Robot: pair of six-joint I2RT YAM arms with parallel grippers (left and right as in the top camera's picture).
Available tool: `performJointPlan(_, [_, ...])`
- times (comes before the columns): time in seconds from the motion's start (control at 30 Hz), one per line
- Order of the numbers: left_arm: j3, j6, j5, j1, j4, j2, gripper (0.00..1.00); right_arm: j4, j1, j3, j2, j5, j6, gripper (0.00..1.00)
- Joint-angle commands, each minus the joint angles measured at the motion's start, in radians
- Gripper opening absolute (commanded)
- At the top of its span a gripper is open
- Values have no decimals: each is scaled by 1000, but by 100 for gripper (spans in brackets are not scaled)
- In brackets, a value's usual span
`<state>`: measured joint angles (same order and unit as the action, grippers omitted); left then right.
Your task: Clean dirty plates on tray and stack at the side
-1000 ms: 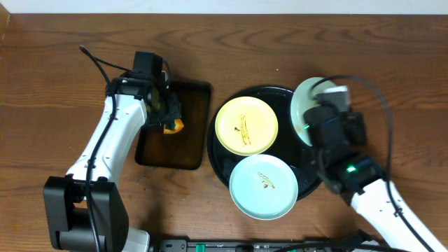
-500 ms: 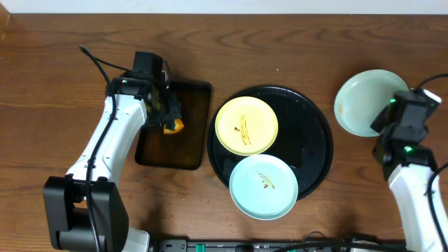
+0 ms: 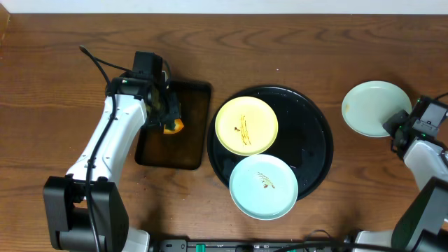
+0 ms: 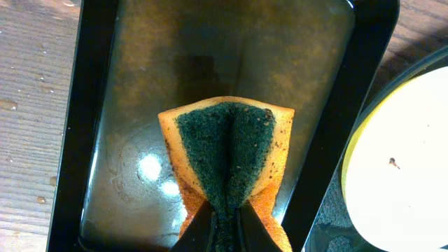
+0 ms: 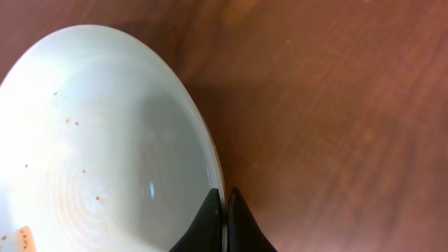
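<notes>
The round black tray (image 3: pixel 315 133) holds a pale yellow plate (image 3: pixel 246 125) with a brown smear and a mint-white plate (image 3: pixel 264 185) with a smear, overhanging the tray's front rim. My right gripper (image 3: pixel 400 126) is shut on the rim of a second mint-white plate (image 3: pixel 371 106) over the bare wood at the far right; the wrist view shows its fingers (image 5: pixel 225 206) pinching the plate's edge (image 5: pixel 98 140). My left gripper (image 3: pixel 166 112) is shut on a green-and-orange sponge (image 4: pixel 227 150) above the rectangular tray.
A dark rectangular tray (image 3: pixel 189 150) with a wet bottom (image 4: pixel 140 105) stands left of the round tray. Bare wood tabletop (image 3: pixel 392 182) lies right of the round tray. The table's back edge runs along the top of the overhead view.
My right gripper has carried the mint-white plate from the round tray's right rim out to the right, over the bare wood. The left arm and sponge have not moved.
</notes>
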<state>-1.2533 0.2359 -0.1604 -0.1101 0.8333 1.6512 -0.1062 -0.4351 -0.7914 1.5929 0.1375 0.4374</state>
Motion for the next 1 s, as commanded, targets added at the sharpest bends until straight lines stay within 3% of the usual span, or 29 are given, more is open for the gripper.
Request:
performJointPlan(0.0, [2, 6, -16, 5, 3, -11, 8, 67, -14, -19, 20, -59, 18, 4])
performJointPlan(0.07, [2, 6, -16, 5, 3, -11, 7, 96, -14, -20, 13, -106, 10, 28])
performJointPlan(0.1, [2, 6, -16, 5, 3, -11, 7, 105, -13, -20, 5, -150, -6, 32])
performJointPlan(0.33, [2, 5, -16, 5, 2, -11, 8, 66, 47, -20, -52, -434, -119, 30])
performJointPlan(0.53, [2, 5, -16, 2, 1, -11, 7, -36, 243, -20, -79, -609, -201, 37])
performJointPlan(0.73, [2, -6, -16, -29, -21, -11, 7, -93, 519, -20, -68, -481, -229, 41])
performJointPlan(0.97, [2, -14, -16, -75, -36, -11, 7, -97, 711, -19, -36, -284, -159, 43])
